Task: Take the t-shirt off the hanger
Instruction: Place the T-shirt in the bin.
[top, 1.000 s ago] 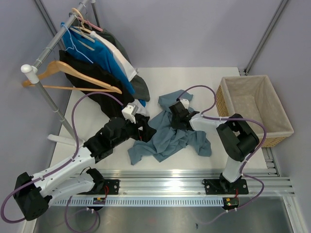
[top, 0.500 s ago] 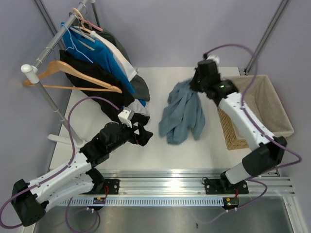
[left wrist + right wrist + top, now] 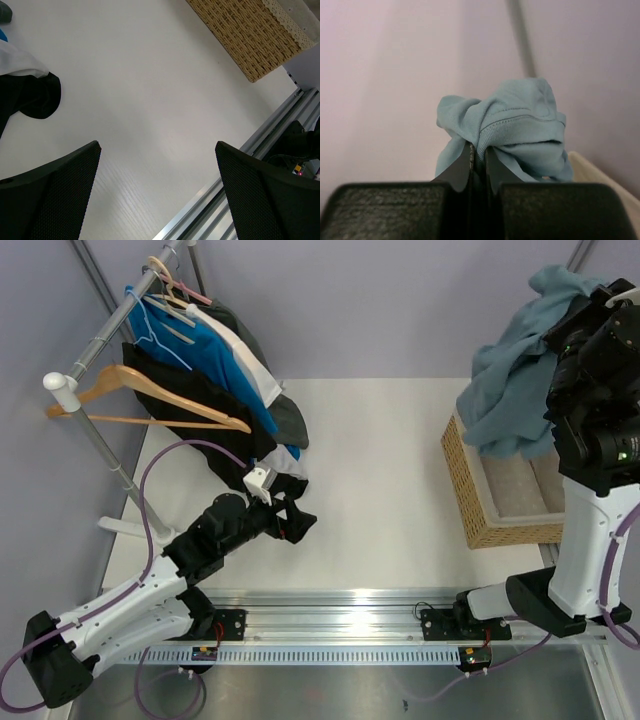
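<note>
Top external view: at the upper left, a metal clothes rail (image 3: 75,370) carries a pale wooden hanger (image 3: 190,400) with a black garment (image 3: 230,450) draped on it, and a bright blue garment (image 3: 215,360) hangs behind that.

Below them, at lower left, the left gripper (image 3: 157,195) hovers just beside the black cloth's hem. Its pincer is spread wide and holds nothing. It is probably parked there to keep out of the other arm's way.

The middle of the white table (image 3: 380,460) separates the two arms.

At the right edge sits a woven wicker basket with a cloth lining (image 3: 462,490). Above it, in the upper right of the frame, the dusty-blue cotton t-shirt (image 3: 510,390) hangs in a bunched fold, off any hanger, with its lowest folds dipping toward the basket's mouth.

The right gripper (image 3: 479,152) is raised high. Its pincer is pressed together on a stitched edge of that t-shirt, as the right wrist view shows. The height seems meant to let the trailing cloth pass over the basket rim before it is dropped inside.
</note>
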You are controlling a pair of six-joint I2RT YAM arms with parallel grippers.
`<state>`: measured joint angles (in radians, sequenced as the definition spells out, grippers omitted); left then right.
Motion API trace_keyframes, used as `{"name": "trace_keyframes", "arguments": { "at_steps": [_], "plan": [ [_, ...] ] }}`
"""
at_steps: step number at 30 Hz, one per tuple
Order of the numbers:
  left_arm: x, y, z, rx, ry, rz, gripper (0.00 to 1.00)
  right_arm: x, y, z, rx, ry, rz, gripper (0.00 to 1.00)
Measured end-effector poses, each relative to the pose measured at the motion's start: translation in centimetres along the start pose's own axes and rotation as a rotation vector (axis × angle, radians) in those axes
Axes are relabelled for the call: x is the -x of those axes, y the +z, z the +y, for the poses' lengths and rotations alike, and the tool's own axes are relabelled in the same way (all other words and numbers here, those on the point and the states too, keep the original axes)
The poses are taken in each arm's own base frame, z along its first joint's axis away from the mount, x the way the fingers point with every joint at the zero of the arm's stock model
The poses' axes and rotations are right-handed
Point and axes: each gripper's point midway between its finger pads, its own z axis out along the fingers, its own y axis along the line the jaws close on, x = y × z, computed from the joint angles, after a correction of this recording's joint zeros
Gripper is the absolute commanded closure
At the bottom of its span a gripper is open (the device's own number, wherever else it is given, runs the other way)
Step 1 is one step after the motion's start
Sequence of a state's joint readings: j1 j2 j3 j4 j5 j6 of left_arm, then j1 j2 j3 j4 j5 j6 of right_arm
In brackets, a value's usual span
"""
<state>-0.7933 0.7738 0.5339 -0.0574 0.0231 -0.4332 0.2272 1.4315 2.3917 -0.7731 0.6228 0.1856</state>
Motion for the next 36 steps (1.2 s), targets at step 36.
{"name": "trace_keyframes", "arguments": {
  "at_steps": [36],
  "plan": [
    [0.5, -0.8, -1.7, -0.069, 0.025, -0.022, 0.01, -21.7, 10.1, -25.0, -0.85, -0.427, 0.244, 1.0]
  ]
}}
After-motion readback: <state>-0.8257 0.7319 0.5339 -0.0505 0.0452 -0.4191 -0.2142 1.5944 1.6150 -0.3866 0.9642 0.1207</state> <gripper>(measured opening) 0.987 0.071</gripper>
